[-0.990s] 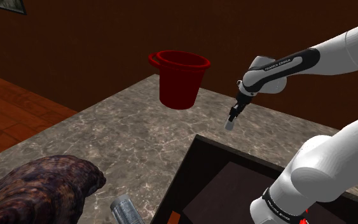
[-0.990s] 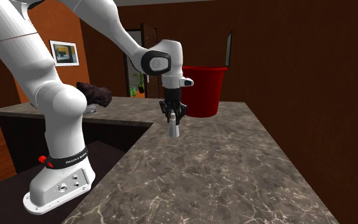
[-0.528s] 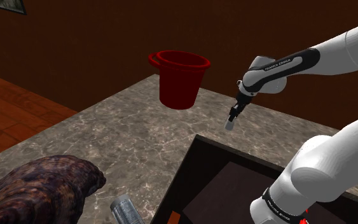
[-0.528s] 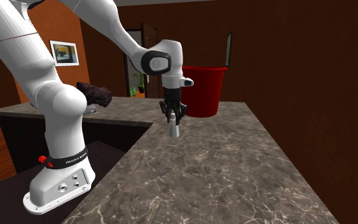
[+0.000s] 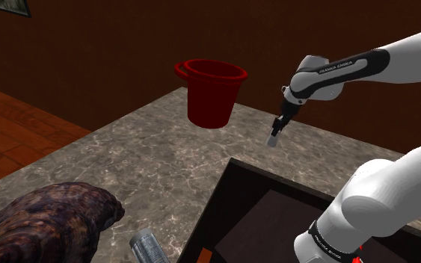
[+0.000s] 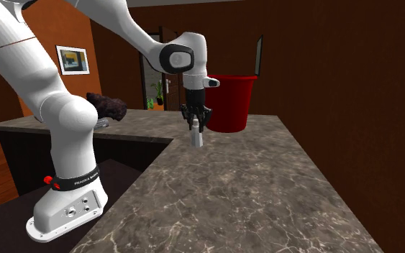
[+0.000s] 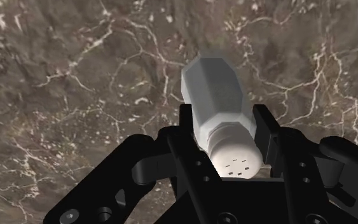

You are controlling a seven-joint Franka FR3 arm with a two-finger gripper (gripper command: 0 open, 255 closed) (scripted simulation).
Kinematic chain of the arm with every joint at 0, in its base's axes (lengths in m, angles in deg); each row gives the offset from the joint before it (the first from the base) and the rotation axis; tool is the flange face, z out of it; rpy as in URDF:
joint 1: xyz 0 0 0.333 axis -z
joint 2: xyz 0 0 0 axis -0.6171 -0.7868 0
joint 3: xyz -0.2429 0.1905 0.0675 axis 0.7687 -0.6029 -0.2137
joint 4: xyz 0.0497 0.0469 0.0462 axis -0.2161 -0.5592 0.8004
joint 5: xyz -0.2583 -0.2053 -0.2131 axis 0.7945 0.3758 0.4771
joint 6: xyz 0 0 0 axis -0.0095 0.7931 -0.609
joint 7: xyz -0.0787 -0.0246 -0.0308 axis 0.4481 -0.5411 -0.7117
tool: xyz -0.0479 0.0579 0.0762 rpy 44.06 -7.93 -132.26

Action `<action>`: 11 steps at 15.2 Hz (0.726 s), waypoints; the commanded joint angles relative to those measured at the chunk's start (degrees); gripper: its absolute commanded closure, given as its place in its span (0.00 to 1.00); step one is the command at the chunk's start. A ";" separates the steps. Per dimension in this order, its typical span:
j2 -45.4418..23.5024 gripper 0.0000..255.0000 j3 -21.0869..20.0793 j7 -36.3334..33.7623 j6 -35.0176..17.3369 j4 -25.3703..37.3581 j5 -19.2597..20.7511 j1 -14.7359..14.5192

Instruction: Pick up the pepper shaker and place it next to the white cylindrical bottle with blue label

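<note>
The pepper shaker (image 7: 220,108) is a small pale grey faceted shaker with a round holed cap. My black gripper (image 7: 225,137) is shut on it, a finger clasping each side just below the cap. In the shoulder view the shaker (image 5: 274,139) hangs from the gripper (image 5: 277,128) above the marble counter (image 5: 141,161), to the right of the red bucket (image 5: 211,92). In the second exterior view the shaker (image 6: 196,135) hangs under the gripper (image 6: 195,121), off the counter, in front of the bucket (image 6: 230,102).
A dark sunken basin (image 5: 276,217) lies below the arm by the stand. A dark brown lumpy object (image 5: 45,220) and a grey ribbed cylinder (image 5: 149,247) sit at the shoulder view's lower left. A brown wall stands behind the counter.
The gripper has risen and shifted slightly toward the back, carrying the shaker higher above the counter. The grip has stayed shut.
</note>
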 commanded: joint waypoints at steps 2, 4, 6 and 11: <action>1.52 1.00 -0.72 -0.53 2.69 1.20 0.31 0.28; 2.38 1.00 -1.17 -0.80 4.47 2.15 0.41 0.40; 3.16 1.00 -1.60 -1.04 6.22 3.15 0.46 0.49; 4.80 1.00 -2.61 -1.52 10.51 5.84 0.45 0.62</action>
